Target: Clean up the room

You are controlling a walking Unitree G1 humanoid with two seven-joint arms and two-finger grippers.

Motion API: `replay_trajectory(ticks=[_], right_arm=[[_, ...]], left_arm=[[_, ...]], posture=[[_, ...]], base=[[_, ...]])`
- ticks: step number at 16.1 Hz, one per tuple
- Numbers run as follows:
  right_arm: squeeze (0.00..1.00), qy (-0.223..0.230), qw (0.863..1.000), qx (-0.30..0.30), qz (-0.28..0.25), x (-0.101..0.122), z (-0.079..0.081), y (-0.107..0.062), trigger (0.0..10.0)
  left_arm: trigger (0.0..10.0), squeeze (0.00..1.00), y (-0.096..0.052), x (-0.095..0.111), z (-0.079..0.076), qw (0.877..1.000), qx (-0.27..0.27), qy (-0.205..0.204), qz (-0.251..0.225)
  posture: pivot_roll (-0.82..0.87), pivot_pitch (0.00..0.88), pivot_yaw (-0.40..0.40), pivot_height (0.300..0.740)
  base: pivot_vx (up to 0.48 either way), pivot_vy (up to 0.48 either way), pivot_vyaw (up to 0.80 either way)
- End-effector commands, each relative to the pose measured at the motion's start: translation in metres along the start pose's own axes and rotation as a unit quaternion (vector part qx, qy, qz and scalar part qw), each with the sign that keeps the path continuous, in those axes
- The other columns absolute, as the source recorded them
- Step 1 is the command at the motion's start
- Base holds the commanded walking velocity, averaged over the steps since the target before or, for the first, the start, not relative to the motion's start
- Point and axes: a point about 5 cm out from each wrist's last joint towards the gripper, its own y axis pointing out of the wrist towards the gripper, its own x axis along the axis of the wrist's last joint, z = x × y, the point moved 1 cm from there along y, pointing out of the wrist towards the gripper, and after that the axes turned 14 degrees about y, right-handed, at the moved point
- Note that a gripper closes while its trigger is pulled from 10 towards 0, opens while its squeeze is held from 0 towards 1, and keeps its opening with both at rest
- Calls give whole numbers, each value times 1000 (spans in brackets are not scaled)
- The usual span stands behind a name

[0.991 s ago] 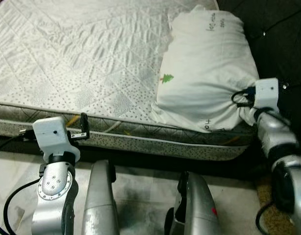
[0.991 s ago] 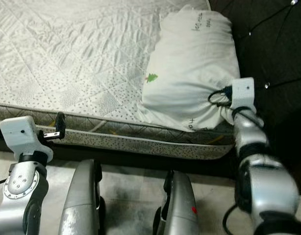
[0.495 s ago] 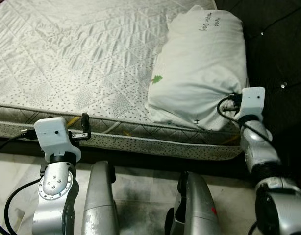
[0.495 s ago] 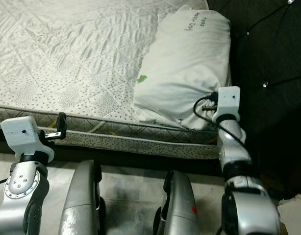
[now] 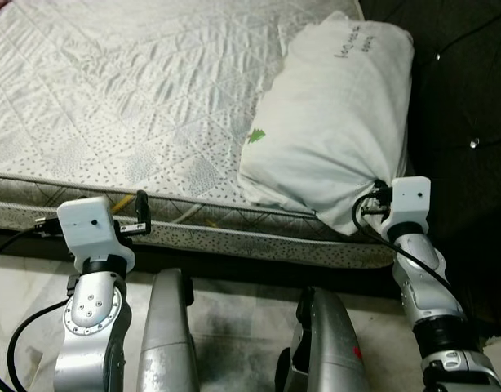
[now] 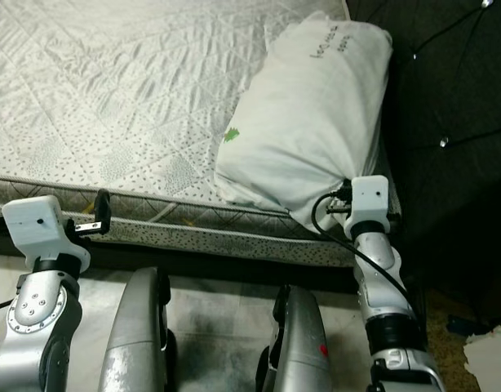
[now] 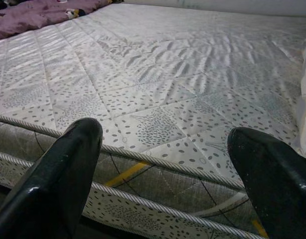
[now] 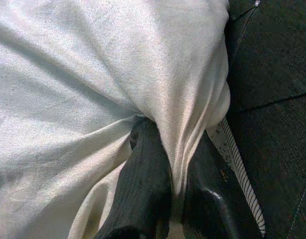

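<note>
Quilted grey-white mattress [image 5: 136, 98] with dotted diamond stitching and corded piping edge, dark upholstered headboard [image 5: 463, 90] beside it. Plump white cotton pillow [image 5: 332, 122], small green tree print and handwritten marks, lies on mattress's headboard-side edge, corner bunched. Right gripper [image 8: 163, 194] pinches that bunched corner fabric. Left gripper [image 7: 168, 174] spread wide, empty, near mattress's front piping.

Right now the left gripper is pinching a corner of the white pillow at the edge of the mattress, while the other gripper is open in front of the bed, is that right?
Not quite: the arms are swapped. The right gripper pinches the corner of the white pillow, as the right wrist view shows. The left gripper is the open one, in front of the mattress.
</note>
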Motion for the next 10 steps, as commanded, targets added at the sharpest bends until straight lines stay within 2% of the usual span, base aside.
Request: replay_trajectory(ticks=[1, 3, 4, 5, 7, 10], right_arm=[[0, -10, 1000, -2, 25, -6, -3, 4, 0], [0, -13, 999, -29, 21, 15, -16, 24, 0], [0, -16, 998, -61, 1, 43, -31, 41, 0], [0, -15, 997, -70, -4, 50, -35, 45, 0], [0, -8, 992, -123, -27, 85, -61, 56, 0], [0, 5, 984, -177, -32, 108, -91, 56, 0]], left_arm=[[10000, 0, -1, -1, 2, 1000, 2, 7, 3], [10000, 0, 0, -1, 3, 1000, 3, 8, 2], [10000, 0, 0, -1, 3, 1000, 4, 8, 1], [10000, 0, 0, 0, 3, 1000, 4, 8, 1], [10000, 0, 0, 0, 5, 1000, 8, 9, 0], [10000, 0, 1, -1, 6, 1000, 11, 10, 0]], posture=[[187, 85, -67, 542], [188, 83, -68, 542], [191, 79, -69, 542], [191, 79, -69, 542], [198, 73, -74, 542], [201, 71, -74, 542]], base=[[0, 0, 0], [0, 0, 0], [0, 0, 0], [0, 0, 0], [0, 0, 0], [0, 0, 0]])
